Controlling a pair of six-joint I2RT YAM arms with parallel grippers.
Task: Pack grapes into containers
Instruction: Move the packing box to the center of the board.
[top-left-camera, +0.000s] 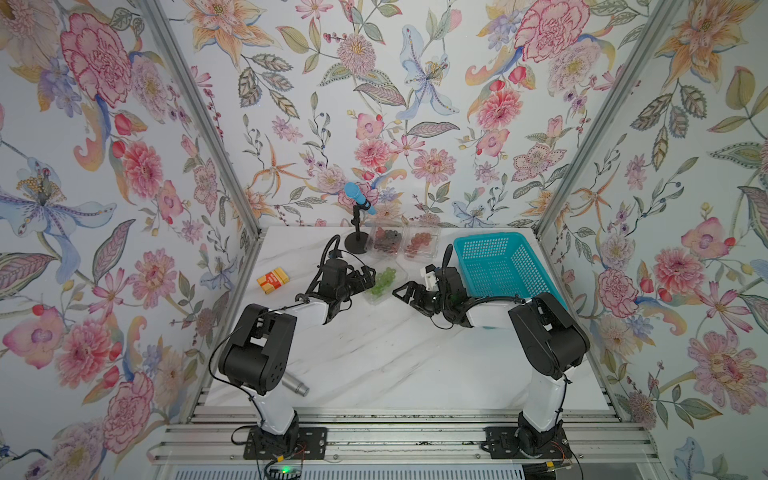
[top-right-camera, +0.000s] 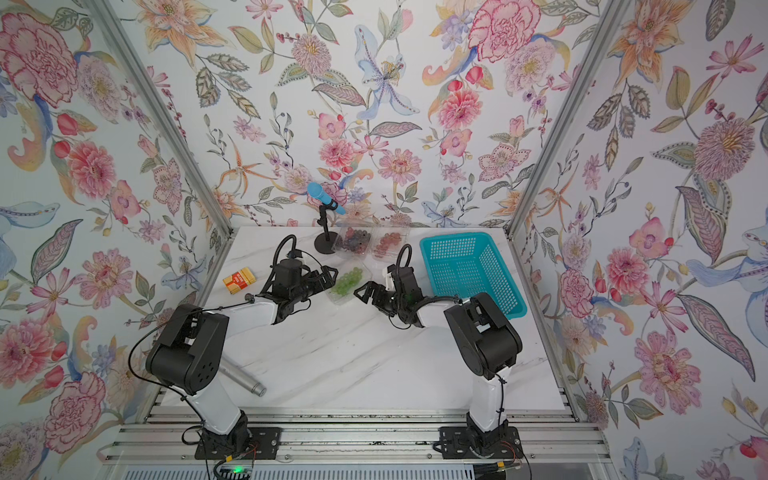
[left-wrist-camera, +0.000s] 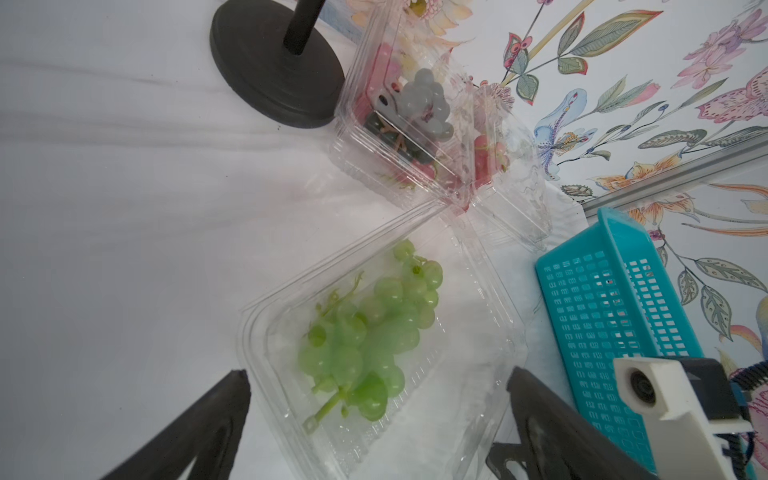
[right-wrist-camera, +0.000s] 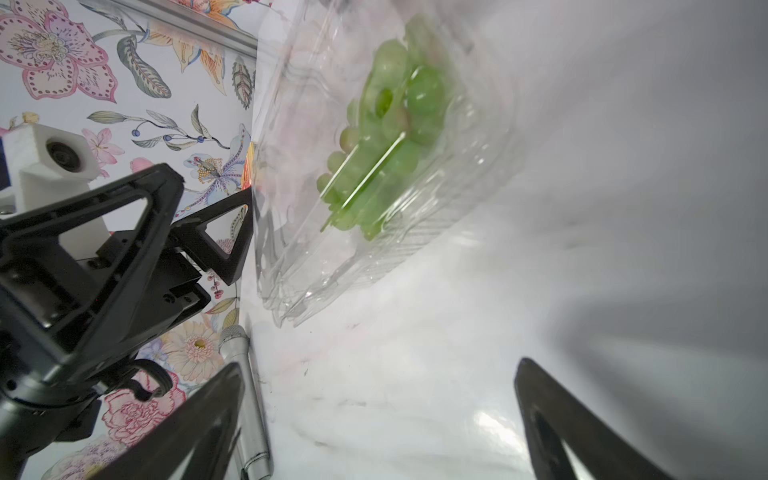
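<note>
status: green bunch (top-left-camera: 383, 281) lies inside a clear container (left-wrist-camera: 478, 316) at the centre of both top views. the lid appears folded down over it, but i cannot tell whether it is snapped shut. left gripper (top-left-camera: 368, 277) stands at the box's left edge and right gripper (top-left-camera: 401, 293) just to its right, both with jaws spread wide and holding nothing. i cannot confirm contact with the plastic. i judge this flanking pose lets one side steady the thin box while the other presses the lid. dark bunch (top-left-camera: 387, 237) in a second container (top-left-camera: 374, 251) and red bunch (top-left-camera: 420, 240) in a third container (top-left-camera: 434, 249) sit higher in frame beside the microphone stand (top-left-camera: 356, 245), probably parked clear of the work area. teal basket (top-left-camera: 498, 270), right of centre, shows no fruit.
</note>
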